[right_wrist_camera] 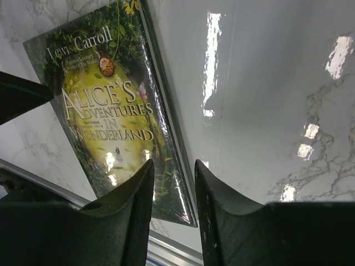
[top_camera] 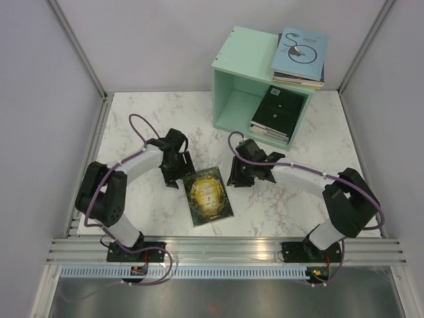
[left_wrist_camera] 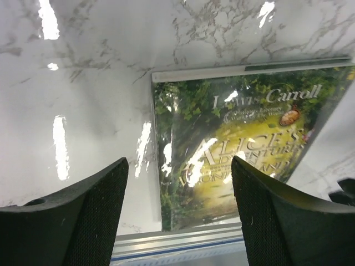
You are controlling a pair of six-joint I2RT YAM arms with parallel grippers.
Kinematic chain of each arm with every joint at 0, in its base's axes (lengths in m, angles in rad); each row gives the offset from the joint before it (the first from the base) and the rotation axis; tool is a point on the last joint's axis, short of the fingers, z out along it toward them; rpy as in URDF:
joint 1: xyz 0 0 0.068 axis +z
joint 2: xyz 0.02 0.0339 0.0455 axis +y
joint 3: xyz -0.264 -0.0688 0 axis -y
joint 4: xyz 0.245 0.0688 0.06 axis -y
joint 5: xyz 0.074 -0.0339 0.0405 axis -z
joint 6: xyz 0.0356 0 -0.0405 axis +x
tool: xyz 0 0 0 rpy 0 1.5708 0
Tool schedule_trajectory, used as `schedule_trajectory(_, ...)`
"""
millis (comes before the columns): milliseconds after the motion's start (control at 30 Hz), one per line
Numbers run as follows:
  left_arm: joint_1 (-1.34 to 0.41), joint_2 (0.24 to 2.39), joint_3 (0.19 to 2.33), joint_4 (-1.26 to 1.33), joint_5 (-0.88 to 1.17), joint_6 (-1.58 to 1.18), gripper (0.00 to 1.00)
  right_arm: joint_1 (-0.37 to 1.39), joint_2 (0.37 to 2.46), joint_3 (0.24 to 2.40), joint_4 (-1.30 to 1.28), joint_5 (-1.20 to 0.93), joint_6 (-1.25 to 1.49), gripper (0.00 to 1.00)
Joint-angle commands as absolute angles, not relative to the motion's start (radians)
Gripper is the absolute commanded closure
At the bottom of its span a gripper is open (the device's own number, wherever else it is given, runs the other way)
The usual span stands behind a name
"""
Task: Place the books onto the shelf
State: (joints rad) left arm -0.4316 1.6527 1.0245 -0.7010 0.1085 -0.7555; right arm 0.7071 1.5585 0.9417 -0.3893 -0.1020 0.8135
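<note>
Green-gold book (top_camera: 208, 195) flat on marble (top_camera: 132, 126), between left pincer (left_wrist_camera: 178, 166) and right pincer (right_wrist_camera: 173, 166)

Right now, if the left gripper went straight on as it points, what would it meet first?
Most likely the Alice's Adventures in Wonderland book, near its edge, straight ahead of the open left gripper; depth is unclear, so possibly the marble table beside it.

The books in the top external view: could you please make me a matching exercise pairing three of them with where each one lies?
Things:
1. green-gold book
2. light blue book
3. black book

Places:
A. on a stack on top of the shelf
B. inside the shelf
C. flat on the table, in front of the shelf

Pairs: 1-C, 2-A, 3-B
</note>
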Motion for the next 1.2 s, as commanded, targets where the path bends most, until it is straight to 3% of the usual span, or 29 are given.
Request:
schedule_trajectory(0,-0.399,1.523,1.014,-0.735,0.129,-0.712,0.21,0.696,1.601,0.989,-0.308,-0.141,0.808,0.6)
schedule_trajectory(400,-0.394,1.374,0.652,-0.451,0.296,-0.778,0.19,0.676,1.784,0.92,-0.178,-0.206,0.813,0.54)
schedule_trajectory(667,-0.428,1.518,0.381,-0.004,0.454,-0.926,0.2,0.678,1.809,0.795,-0.149,-0.245,0.825,0.55)
schedule_trajectory(800,-0.472,1.6,0.336,0.295,0.518,-1.023,0.21,0.677,1.801,0.739,-0.15,-0.255,0.825,0.55)
schedule_trajectory(933,-0.486,1.588,0.307,0.418,0.534,-1.089,0.22,0.677,1.798,0.69,-0.147,-0.261,0.831,0.55)
schedule_trajectory(1167,-0.486,1.493,0.307,0.405,0.474,-1.147,0.23,0.695,1.773,0.582,-0.08,-0.334,0.885,0.58)
